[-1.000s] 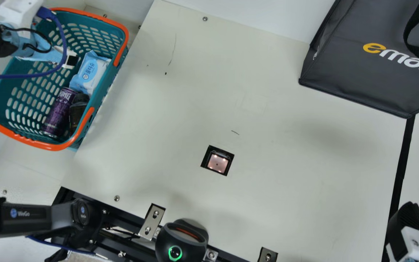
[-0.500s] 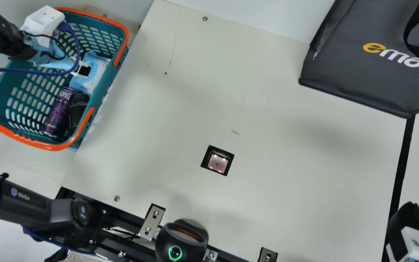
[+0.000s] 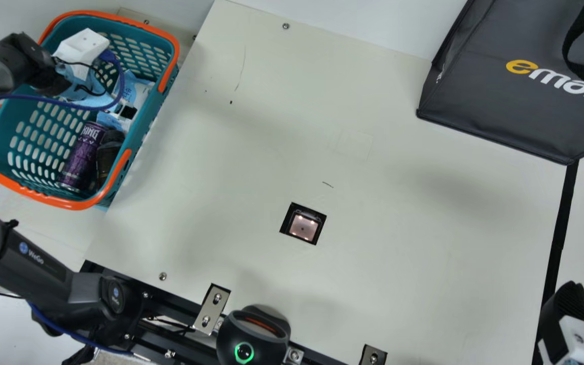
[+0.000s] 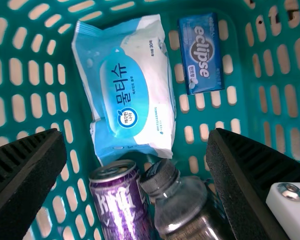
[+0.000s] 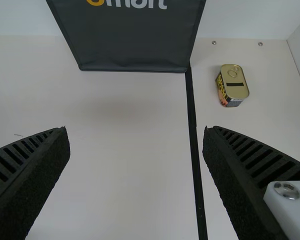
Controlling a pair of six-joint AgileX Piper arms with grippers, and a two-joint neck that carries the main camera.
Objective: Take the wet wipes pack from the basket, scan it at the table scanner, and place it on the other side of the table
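My left gripper (image 3: 128, 111) is inside the teal basket (image 3: 53, 199), over the wet wipes pack (image 3: 142, 92) and partly covering it. From the left wrist, this gripper (image 4: 136, 132) has its fingers wide apart with nothing held; the white and light-blue wipes pack (image 4: 125, 92) lies flat below, beyond the fingertips. The table scanner (image 3: 303, 226) is a lit square set into the tabletop. At the main view's lower right corner is my right gripper (image 3: 571, 304), and in the right wrist view the same gripper (image 5: 136, 132) stands open above the table, empty.
Beside the wipes are a purple can (image 4: 121, 202), a dark-capped bottle (image 4: 182, 202) and a blue mint box (image 4: 201, 54). A black bag (image 3: 505, 91) stands at the back right. A tin (image 5: 232, 86) sits right of the black line (image 5: 192, 130).
My left arm has moved down over the wipes pack. The right gripper and the basket's things have stayed still.
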